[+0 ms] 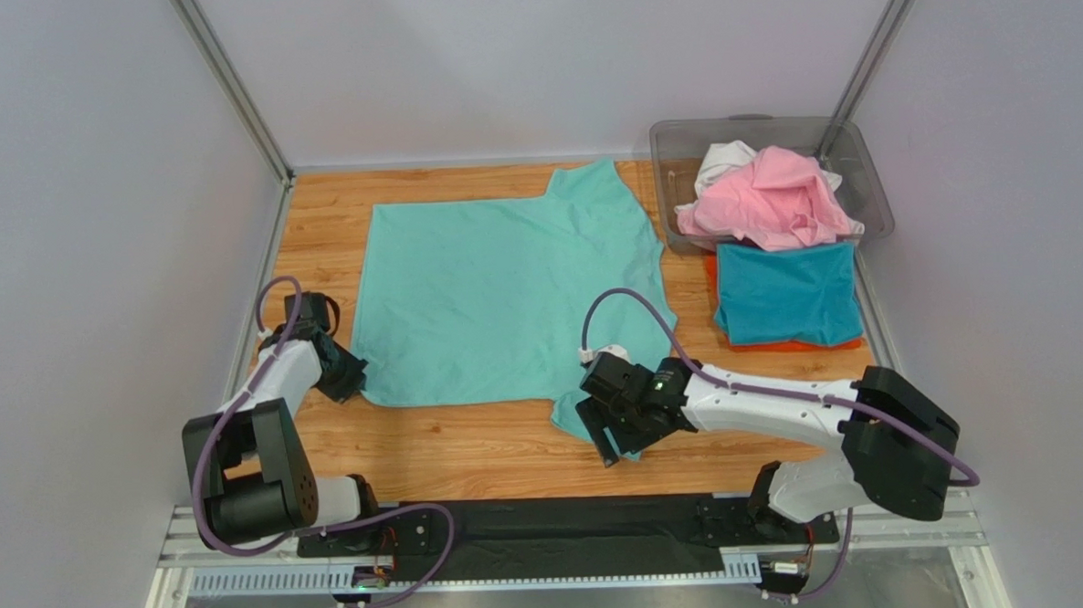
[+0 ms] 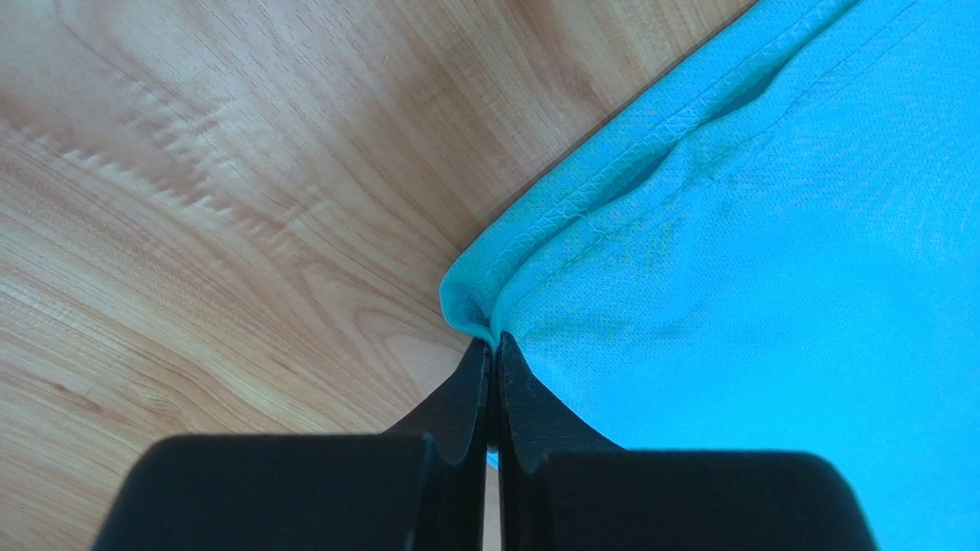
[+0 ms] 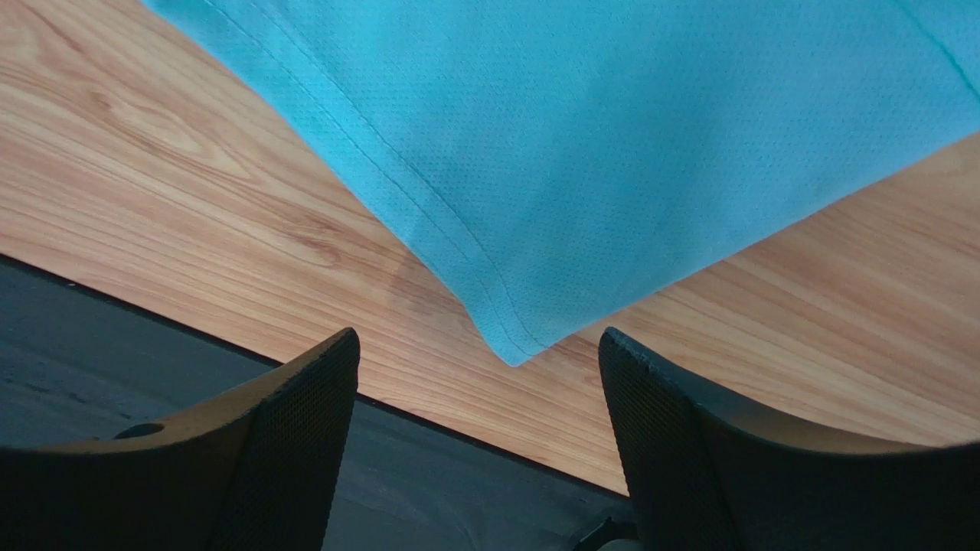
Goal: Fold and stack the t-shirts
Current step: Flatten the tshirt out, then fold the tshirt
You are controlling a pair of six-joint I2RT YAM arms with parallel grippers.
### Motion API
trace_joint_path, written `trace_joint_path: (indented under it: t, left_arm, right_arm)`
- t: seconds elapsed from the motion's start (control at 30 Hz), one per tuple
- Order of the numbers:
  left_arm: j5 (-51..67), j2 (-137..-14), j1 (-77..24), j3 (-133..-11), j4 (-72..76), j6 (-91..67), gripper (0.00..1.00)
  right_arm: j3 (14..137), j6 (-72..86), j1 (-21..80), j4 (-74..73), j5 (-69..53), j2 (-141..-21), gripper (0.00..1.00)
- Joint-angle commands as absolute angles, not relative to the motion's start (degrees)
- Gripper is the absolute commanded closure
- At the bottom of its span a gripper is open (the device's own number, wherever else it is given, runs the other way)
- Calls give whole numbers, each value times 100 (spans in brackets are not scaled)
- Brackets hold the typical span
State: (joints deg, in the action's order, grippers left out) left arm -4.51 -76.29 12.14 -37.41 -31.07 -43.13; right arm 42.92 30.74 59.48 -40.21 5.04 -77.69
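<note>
On the left of the wooden table (image 1: 492, 450), the left gripper (image 1: 340, 377) is seen with its fingers pinched together on the near left hem corner of the mint green t-shirt (image 1: 505, 292). The shirt is spread flat across the middle of the table. Further right, the right gripper (image 1: 608, 436) is held with its fingers apart, and the shirt's near sleeve corner lies untouched just ahead, between them. At the far right, a teal blue t-shirt (image 1: 787, 293) is laid folded on an orange t-shirt (image 1: 789, 347). Behind them, a pink t-shirt (image 1: 762, 199) and a white t-shirt (image 1: 722, 159) are heaped in a clear bin (image 1: 664, 148).
</note>
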Motion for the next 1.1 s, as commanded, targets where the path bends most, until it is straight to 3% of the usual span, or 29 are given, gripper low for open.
trace_joint_path:
  t: [0.0, 0.23, 0.33, 0.4, 0.47, 0.53, 1.07]
  left_arm:
    - [-404, -7453, 1239, -3691, -3182, -4236, 100]
    - [-386, -7295, 1248, -3656, -3225, -4263, 100]
    - [-404, -7190, 1248, -3665, -3296, -4271, 100]
    - [-413, -7093, 1248, -3621, -3348, -4306, 100]
    - [-404, -6891, 1248, -3525, -3410, -4403, 100]
    - [-422, -6629, 1248, -3411, -3480, -4543, 100]
    - [-650, -4254, 1239, -2628, -4720, -5212, 100]
  right_arm:
    - [4176, 3349, 5968, -4158, 616, -7787, 24]
    - [4122, 3313, 5977, -3893, 606, -8077, 43]
    - [4105, 3401, 6003, -3946, 756, -8112, 57]
    - [4096, 3471, 6029, -4007, 826, -8042, 77]
    - [4052, 3586, 6099, -4043, 844, -7849, 90]
    - [4017, 3664, 6161, -4095, 818, -7630, 96]
    - [4201, 4641, 7119, -5071, 378, -6434, 100]
